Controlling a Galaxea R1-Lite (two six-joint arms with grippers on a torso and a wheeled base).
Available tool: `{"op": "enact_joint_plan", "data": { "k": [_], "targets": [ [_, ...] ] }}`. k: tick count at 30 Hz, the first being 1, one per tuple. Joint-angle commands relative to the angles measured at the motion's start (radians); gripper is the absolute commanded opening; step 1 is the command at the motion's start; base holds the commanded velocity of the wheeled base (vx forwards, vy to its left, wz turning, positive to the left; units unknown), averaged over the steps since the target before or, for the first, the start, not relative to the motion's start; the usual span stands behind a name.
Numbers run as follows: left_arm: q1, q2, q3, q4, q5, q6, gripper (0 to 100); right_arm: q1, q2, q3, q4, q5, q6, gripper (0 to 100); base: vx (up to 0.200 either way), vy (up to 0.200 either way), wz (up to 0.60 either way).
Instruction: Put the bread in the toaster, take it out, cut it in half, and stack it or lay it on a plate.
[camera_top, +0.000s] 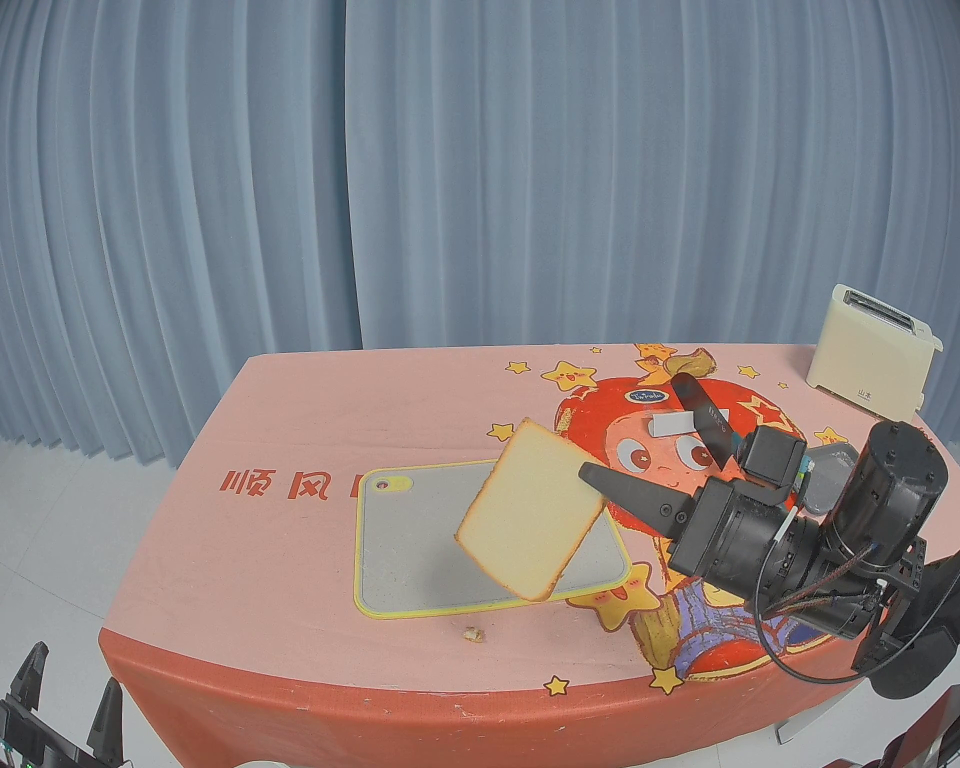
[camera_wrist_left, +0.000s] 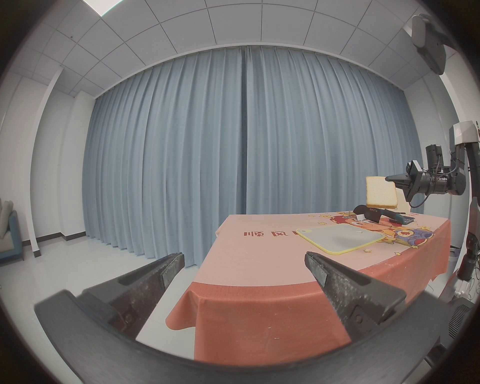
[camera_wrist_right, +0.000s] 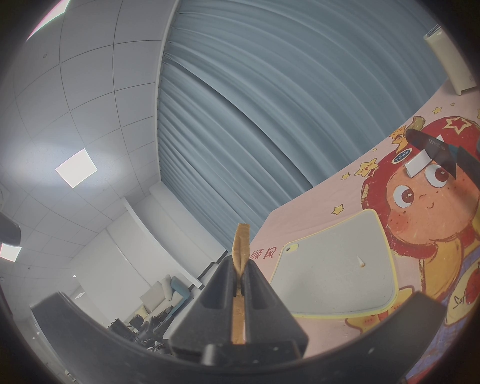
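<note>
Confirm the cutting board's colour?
Cutting board: grey with yellow rim; head view shows it best.

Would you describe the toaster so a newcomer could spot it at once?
Find the pink table before the blue curtain. At its far right corner stands the toaster: a cream box with a slot on top, upright where the black knife lies flat.

One bread slice (camera_top: 530, 510), one toaster (camera_top: 870, 355), one board (camera_top: 420, 560), one knife (camera_top: 705, 415).

far right corner of your cutting board (camera_top: 420, 540) hidden behind the bread (camera_top: 530, 510), knife (camera_top: 700, 415) handle covered by the right arm (camera_top: 760, 540), speck (camera_top: 473, 633) near the board too small for you to identify
</note>
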Motion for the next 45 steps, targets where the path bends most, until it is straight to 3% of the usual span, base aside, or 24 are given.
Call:
{"op": "enact_joint_plan", "data": {
  "k": [1, 28, 34, 45],
  "targets": [
    [0.0, 0.0, 0.018, -0.001, 0.0, -0.001, 100, 0.003, -0.001, 0.001, -0.001, -0.001, 0.0, 0, 0.0, 0.0, 0.0],
    [0.0, 0.0, 0.018, 0.0, 0.0, -0.001, 100, 0.001, 0.027, -0.01, 0.0, -0.004, 0.003, 0, 0.0, 0.0, 0.0],
    [0.0, 0.0, 0.018, 0.0, 0.0, -0.001, 100, 0.007, 0.062, -0.041, -0.001, -0.076, 0.008, 0, 0.0, 0.0, 0.0],
    [0.0, 0.0, 0.018, -0.001, 0.0, -0.001, 100, 0.007, 0.062, -0.039, -0.001, -0.076, 0.009, 0, 0.0, 0.0, 0.0]
  ]
}}
